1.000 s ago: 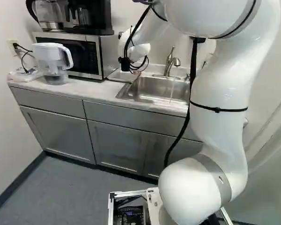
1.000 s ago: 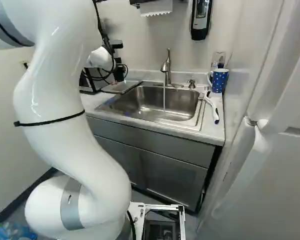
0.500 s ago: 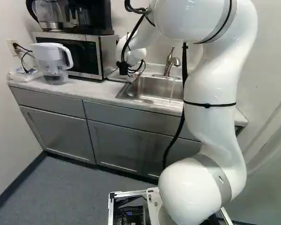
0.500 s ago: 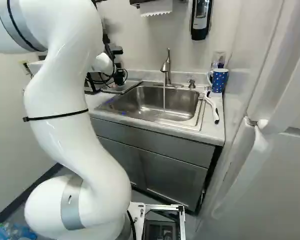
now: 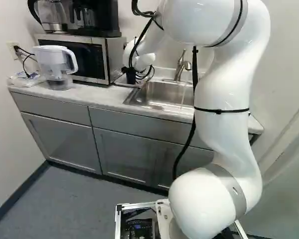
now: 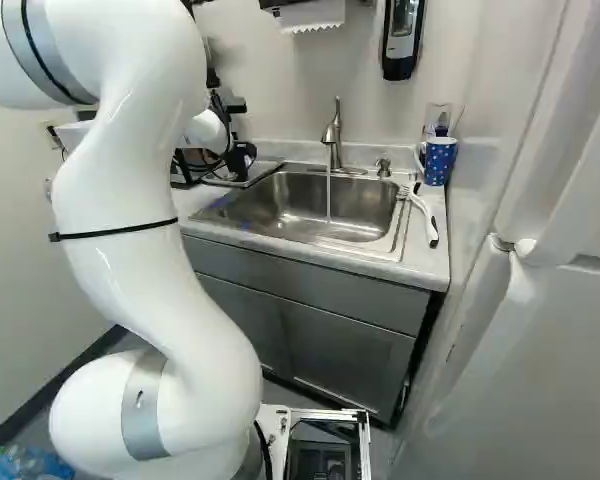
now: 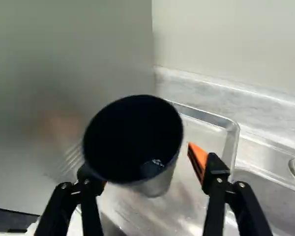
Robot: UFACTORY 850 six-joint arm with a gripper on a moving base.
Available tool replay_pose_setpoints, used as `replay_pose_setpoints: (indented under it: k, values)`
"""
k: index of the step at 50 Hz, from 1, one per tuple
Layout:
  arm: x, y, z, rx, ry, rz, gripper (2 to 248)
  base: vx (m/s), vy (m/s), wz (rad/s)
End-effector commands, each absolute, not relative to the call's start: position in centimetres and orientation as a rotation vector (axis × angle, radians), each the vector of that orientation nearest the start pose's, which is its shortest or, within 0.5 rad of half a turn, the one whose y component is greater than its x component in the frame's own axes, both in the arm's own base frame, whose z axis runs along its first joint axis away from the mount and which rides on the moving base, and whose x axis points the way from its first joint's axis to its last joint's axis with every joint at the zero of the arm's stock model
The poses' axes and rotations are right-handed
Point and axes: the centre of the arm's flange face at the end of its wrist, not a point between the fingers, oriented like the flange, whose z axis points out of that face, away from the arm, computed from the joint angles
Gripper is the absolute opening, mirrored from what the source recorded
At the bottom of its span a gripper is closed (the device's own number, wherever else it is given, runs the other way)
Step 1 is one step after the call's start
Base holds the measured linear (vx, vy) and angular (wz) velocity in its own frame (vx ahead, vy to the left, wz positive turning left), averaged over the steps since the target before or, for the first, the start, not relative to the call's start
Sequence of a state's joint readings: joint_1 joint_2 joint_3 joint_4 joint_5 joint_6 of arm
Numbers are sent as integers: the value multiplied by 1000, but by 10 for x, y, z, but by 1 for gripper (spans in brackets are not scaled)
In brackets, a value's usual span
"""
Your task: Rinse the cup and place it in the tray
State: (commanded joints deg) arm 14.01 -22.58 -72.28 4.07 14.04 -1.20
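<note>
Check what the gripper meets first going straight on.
Likely the tray; the cup is already between the fingers of the open gripper. Depth down to the tray is unclear.

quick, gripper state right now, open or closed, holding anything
Gripper: open, holding nothing; the cup sits between the jaws, with a gap on one side.

white-dotted blue mug (image 6: pixel 439 162), dark-lined cup (image 7: pixel 132 140), silver tray (image 7: pixel 232 143)

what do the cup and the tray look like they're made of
The cup looks like satin metal, going by its silvery outer wall, though coated plastic is possible. The tray looks like smooth, shiny metal, showing bright reflections.
</note>
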Motion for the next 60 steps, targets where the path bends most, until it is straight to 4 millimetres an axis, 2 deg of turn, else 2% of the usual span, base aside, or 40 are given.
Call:
replay_pose_setpoints:
  k: [4,5,11,41,60]
  values:
    - [633,156,523,-2545,-237,-1574,207,0,0,0]
    - [633,156,523,-2545,-237,-1574,243,0,0,0]
    - [633,156,523,-2545,-237,-1574,247,0,0,0]
    - [633,156,523,-2545,-237,-1575,247,0,0,0]
    - [630,156,542,-2518,-234,-1611,247,0,0,0]
